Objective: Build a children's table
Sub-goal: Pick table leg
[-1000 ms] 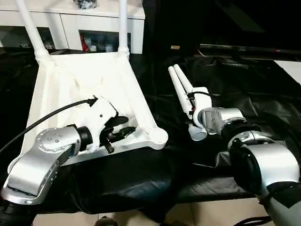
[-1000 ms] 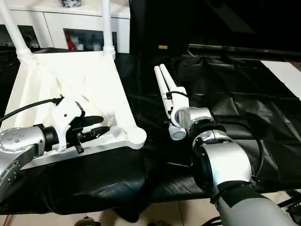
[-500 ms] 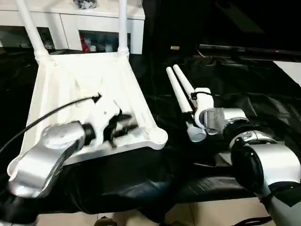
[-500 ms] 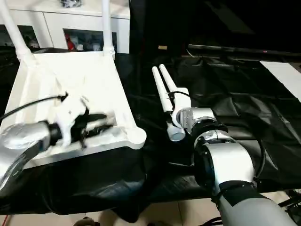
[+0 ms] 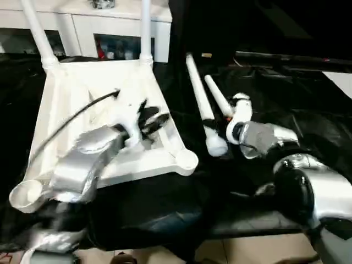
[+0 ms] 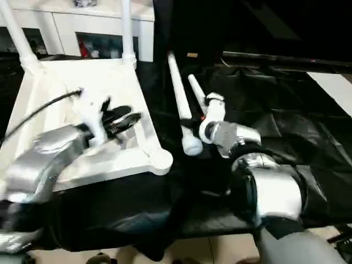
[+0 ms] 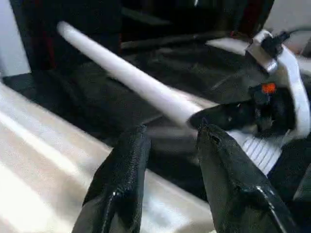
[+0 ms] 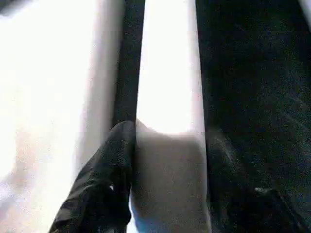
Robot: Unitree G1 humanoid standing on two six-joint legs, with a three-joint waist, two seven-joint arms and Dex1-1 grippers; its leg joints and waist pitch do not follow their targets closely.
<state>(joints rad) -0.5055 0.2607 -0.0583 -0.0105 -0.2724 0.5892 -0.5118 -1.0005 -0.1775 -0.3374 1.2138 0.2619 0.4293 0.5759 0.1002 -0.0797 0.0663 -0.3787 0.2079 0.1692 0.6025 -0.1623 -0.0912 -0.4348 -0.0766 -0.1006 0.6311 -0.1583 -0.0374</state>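
Upturned white tabletop (image 5: 71,110) lies on black sheeting with two legs (image 5: 144,27) fitted. Right gripper (image 8: 165,160) clasps a loose leg (image 5: 199,93); another leg (image 5: 219,99) lies beside. Left gripper (image 7: 167,145) hovers parted, empty.

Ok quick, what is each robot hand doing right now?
Left gripper: open, holding nothing, above the tabletop.
Right gripper: shut on a table leg.

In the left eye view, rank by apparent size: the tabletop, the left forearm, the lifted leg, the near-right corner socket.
1. Tabletop, largest.
2. Left forearm, though it sits nearer the camera, which inflates it.
3. Lifted leg.
4. Corner socket, smallest.
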